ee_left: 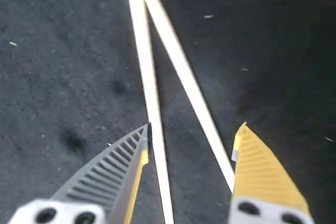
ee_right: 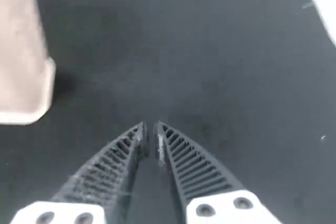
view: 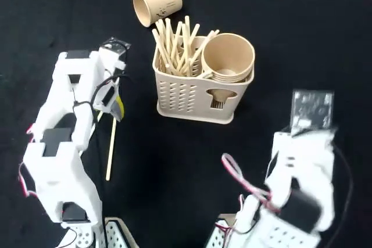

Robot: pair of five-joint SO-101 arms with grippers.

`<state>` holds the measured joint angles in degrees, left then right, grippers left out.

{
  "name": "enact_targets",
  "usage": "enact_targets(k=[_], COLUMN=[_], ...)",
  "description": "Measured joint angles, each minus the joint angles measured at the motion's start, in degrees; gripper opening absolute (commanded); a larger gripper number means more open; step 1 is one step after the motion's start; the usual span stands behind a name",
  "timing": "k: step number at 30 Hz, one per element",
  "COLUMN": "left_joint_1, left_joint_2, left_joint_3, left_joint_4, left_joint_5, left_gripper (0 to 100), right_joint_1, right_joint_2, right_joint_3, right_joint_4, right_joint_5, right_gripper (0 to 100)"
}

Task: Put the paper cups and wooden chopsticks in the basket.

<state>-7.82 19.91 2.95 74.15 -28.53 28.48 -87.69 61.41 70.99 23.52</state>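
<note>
**Left gripper straddles two wooden chopsticks, jaws apart.**
The chopsticks lie flat on the table between its left edge and the basket. Their long axes run front to back, square to the jaws' closing line. The right gripper, fingers together and empty, sits farther off.

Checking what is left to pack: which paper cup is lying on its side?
The lone cup on the table beyond the basket, tipped over. The other cups stand stacked upright inside the basket.
</note>
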Motion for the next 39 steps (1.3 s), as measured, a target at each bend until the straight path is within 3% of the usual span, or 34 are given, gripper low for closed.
enact_targets(k=[5, 12, 19, 29, 39], left_joint_1=[-1.4, -0.1, 2.6, 3.1, 3.4], left_joint_2=[3.4, 3.4, 3.2, 3.2, -13.9], left_joint_3=[-0.9, -0.1, 2.0, -4.3, 0.0], left_joint_4=[-0.1, 0.3, 0.6, 14.3, 17.4], left_joint_5=[0.0, -0.8, -3.2, -3.2, -3.2], left_gripper=[17, 2, 3, 3, 4], right_joint_1=[0.4, 0.3, -1.8, -1.9, -1.9], right_joint_2=[-14.3, -15.5, -15.5, -15.5, -15.5], right_joint_3=[14.6, 27.3, 32.5, 33.0, 33.1], right_joint_4=[-0.9, -1.8, -2.9, -3.1, -3.1], right_joint_5=[0.1, 0.1, 0.4, 0.4, 0.4], right_gripper=[3.5, 3.5, 3.5, 3.5, 3.5])
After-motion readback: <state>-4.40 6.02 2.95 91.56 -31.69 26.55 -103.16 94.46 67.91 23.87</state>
